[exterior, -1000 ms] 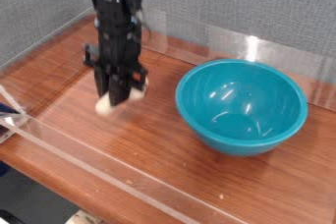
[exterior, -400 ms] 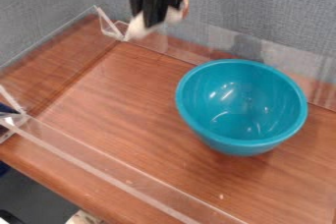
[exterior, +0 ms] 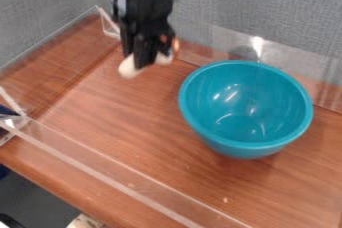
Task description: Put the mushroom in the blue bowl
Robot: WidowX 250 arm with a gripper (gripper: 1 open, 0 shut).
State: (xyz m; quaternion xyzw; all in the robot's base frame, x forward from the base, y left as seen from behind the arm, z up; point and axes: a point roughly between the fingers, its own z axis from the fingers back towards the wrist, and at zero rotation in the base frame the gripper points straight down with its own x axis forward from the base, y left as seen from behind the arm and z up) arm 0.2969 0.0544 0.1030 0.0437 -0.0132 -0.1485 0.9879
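My black gripper [exterior: 142,58] hangs over the wooden table, left of and a little behind the blue bowl [exterior: 249,114]. It is shut on the mushroom [exterior: 130,68], whose cream stem pokes out below the fingers, with a bit of orange cap at the right side. The mushroom is off the table surface and outside the bowl. The teal-blue bowl stands upright on the right half of the table with nothing inside it.
A low clear plastic wall [exterior: 100,167] runs along the front of the wooden table [exterior: 94,112] and also along its back. A grey fabric backdrop [exterior: 267,2] stands behind. A small white-and-blue fitting [exterior: 11,122] sits at the left edge.
The gripper lifted the mushroom from low at the left of the table, swung up toward the back, and now has come down a little, closer to the bowl.
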